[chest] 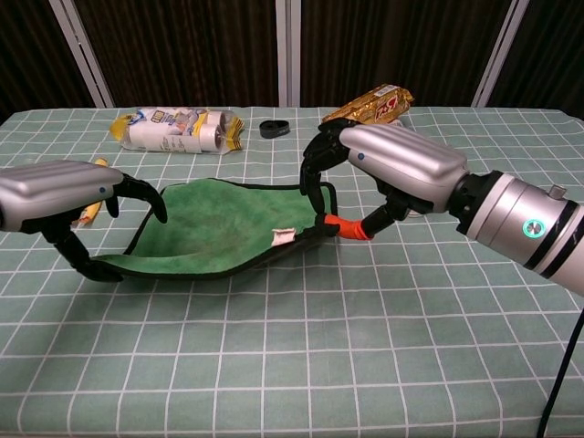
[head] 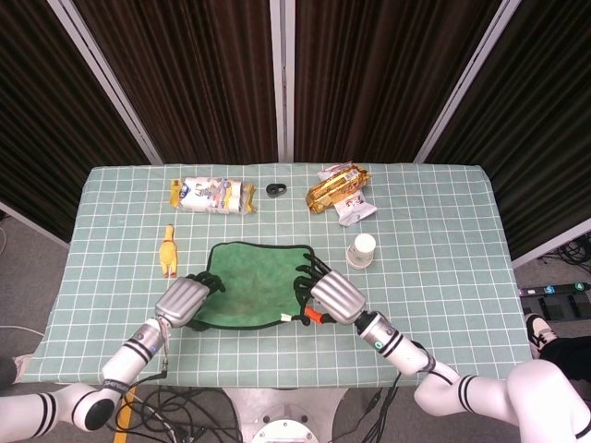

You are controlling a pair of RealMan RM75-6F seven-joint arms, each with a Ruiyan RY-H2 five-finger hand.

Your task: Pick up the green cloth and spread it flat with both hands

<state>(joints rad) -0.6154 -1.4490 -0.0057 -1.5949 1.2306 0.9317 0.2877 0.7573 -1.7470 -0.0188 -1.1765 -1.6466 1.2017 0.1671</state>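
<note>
The open left robot hand has 1 near corner resting on its thumb, and the right robot hand grasps the other near corner of the green cloth, which lies in the near middle of the desk, with its far part already on the surface and its near edge a little lifted between the 2 hands. The cloth looks light and very soft: it sags in the middle and has no stiffness, so I judge it must be held at 2 corners and kept under gentle tension, otherwise it will fold on itself. The dark border and the small white tag seem the firmest places to pinch. The chest view shows what the head view hides: the near edge hangs slightly above the desk, and the fingers of the right hand curl around the border. The head view shows instead the whole outline of the cloth, nearly square, and how it sits between other things. Left of it lies a yellow toy chicken, right of it a paper cup. Farther away are a white snack pack, a small black ring and a golden snack bag.
</note>
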